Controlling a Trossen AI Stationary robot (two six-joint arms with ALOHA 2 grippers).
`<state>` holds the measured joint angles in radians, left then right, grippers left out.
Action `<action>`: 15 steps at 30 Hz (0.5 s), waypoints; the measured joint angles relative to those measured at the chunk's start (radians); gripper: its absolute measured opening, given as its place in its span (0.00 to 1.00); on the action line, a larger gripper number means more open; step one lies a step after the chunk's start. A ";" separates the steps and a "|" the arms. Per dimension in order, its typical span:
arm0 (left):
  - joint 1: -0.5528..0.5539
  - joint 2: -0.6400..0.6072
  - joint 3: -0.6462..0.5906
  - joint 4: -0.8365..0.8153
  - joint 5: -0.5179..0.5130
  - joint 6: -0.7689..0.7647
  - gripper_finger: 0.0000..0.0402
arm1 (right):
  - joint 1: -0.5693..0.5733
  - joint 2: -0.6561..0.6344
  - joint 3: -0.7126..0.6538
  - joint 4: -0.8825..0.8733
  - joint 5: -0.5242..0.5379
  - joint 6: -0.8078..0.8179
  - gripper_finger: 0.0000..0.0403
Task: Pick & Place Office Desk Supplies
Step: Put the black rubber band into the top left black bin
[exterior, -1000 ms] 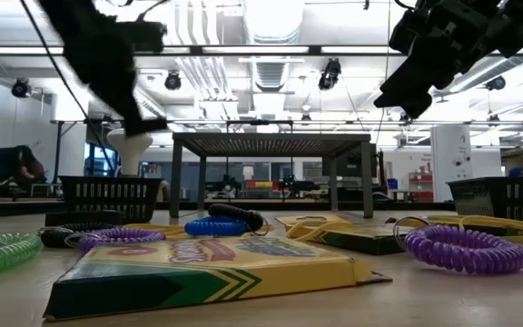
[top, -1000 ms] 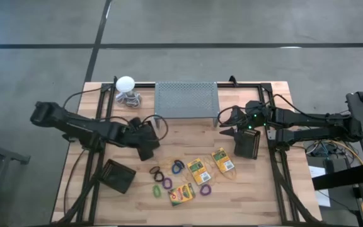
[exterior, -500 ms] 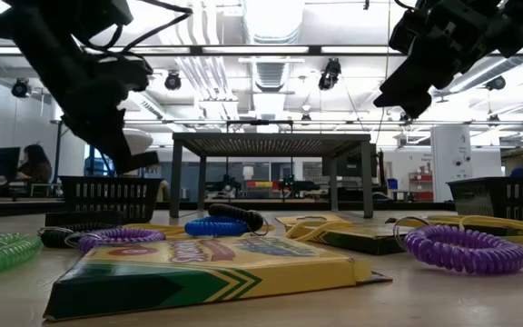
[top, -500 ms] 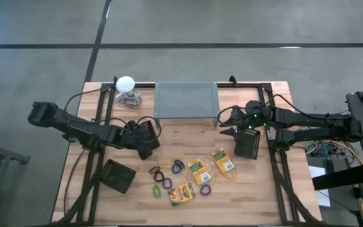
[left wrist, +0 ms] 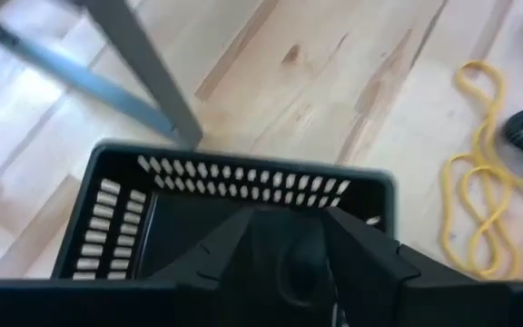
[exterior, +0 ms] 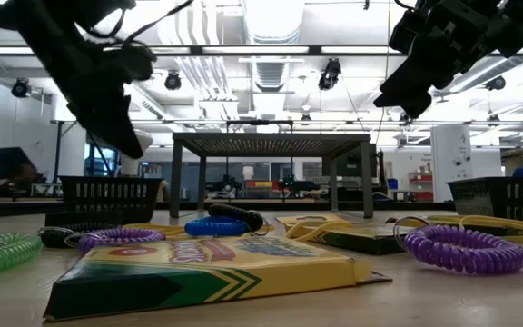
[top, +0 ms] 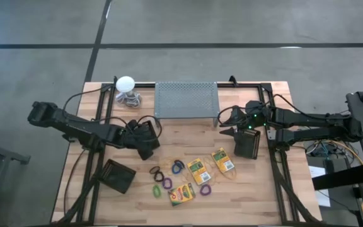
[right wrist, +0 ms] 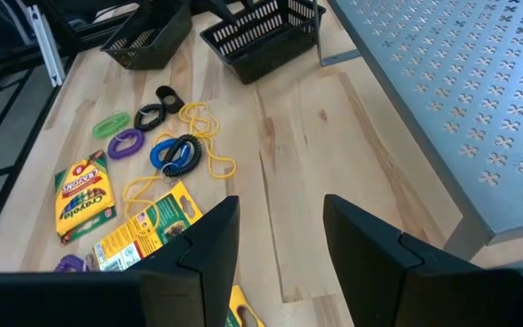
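My left gripper hangs at centre left of the high view, above a black basket that fills its wrist view. Its jaws stand apart with nothing between them. My right gripper sits at centre right of the high view, beside the front right corner of the grey perforated stand. Its jaws are parted and empty. Just right of it on the wooden table stands a second black basket, and a third lies at lower left.

The supplies are grouped at lower centre of the high view, between the two arms. Three crayon boxes: one lowest, one in the middle, one toward the right. A blue loop lies left of the middle box, with a dark loop, a green loop and purple loops around the lowest box. Yellowish rubber bands trail beside the blue loop in the right wrist view.

A white ball-topped object stands at the upper left of the table.
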<state>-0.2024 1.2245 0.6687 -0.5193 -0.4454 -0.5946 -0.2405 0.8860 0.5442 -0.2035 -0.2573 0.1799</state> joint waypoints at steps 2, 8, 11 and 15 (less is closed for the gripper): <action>0.000 0.000 0.031 0.004 0.009 0.008 0.36 | 0.000 0.000 0.000 0.000 0.000 0.000 0.39; -0.034 0.009 0.060 0.212 0.199 0.046 0.37 | 0.000 0.000 0.000 0.000 0.000 0.000 0.39; -0.078 0.027 0.045 0.281 0.277 0.033 0.37 | 0.000 0.000 0.000 -0.001 0.000 0.000 0.39; -0.145 0.070 0.044 0.262 0.282 -0.055 0.37 | 0.000 0.000 0.000 -0.002 0.000 -0.005 0.38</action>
<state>-0.3473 1.2943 0.7128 -0.2572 -0.1637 -0.6494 -0.2405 0.8860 0.5442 -0.2054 -0.2569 0.1753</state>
